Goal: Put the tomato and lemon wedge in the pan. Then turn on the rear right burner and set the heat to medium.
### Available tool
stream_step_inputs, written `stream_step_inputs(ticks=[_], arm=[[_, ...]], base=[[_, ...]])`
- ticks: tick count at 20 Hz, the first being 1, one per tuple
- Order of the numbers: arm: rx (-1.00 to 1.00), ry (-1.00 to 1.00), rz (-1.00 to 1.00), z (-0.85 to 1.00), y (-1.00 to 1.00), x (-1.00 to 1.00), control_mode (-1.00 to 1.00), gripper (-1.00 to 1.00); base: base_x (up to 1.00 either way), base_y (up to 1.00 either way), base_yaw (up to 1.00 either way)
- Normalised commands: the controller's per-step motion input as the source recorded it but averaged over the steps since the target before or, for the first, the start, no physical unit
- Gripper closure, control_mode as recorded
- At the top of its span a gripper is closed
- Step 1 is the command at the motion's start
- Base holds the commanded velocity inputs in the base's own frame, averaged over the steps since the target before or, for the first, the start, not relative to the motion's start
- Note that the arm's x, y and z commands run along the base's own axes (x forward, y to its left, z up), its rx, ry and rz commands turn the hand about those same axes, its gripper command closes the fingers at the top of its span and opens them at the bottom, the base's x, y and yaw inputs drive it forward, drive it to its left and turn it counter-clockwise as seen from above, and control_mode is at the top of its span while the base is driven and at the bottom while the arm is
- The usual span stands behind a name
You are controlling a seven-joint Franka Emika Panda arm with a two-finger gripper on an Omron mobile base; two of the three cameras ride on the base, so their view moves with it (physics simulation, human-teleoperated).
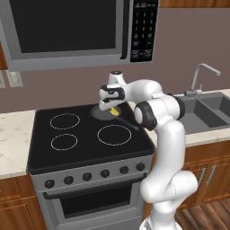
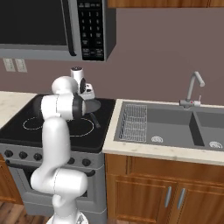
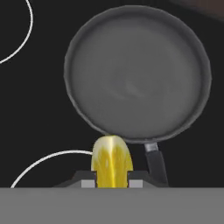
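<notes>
The gripper (image 3: 112,183) is clamped on the lemon wedge (image 3: 111,161), which stands upright between the two dark fingertips (image 3: 87,180) in the hand view. The wedge hangs above the glass just outside the pan (image 3: 138,72), at the near rim beside the root of the pan's black handle (image 3: 156,162). The pan's bowl is bare grey from rim to rim, with open room across its whole floor.

In the left base view the gripper (image 1: 112,107) and the yellow wedge (image 1: 115,110) sit over the front edge of the pan (image 1: 99,112), which rests at the rear right of the black cooktop (image 1: 85,148), near the back wall. The handle (image 1: 128,122) runs from the pan toward the cooktop's right edge. In front of the pan lies the large white-outlined ring (image 1: 114,134); to the pan's left are two smaller rings (image 1: 64,121).

In the right base view the arm's elbow covers much of the pan (image 2: 92,105). Right of the pan, past the counter edge, lies the sink (image 2: 175,127).
</notes>
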Motion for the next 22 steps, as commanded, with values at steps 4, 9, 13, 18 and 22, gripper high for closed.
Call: stream_step_inputs(ticks=[4,9,13,18,22], arm=[[0.01,0.00,0.00,-0.11,0.00,0.37,-1.00,1.00],[0.00,0.00,0.00,-0.28,0.00,0.32,-1.00,1.00],[0.00,0.00,0.00,-0.16,0.00,0.28,-1.00,1.00],[0.00,0.00,0.00,-0.07,0.00,0.21,-1.00,1.00],[0.00,0.00,0.00,0.00,0.01,0.21,-1.00,1.00]], base=[[0.00,0.00,0.00],[0.00,0.00,0.00],[0.00,0.00,0.00],[0.00,0.00,0.00],[0.00,0.00,0.00]])
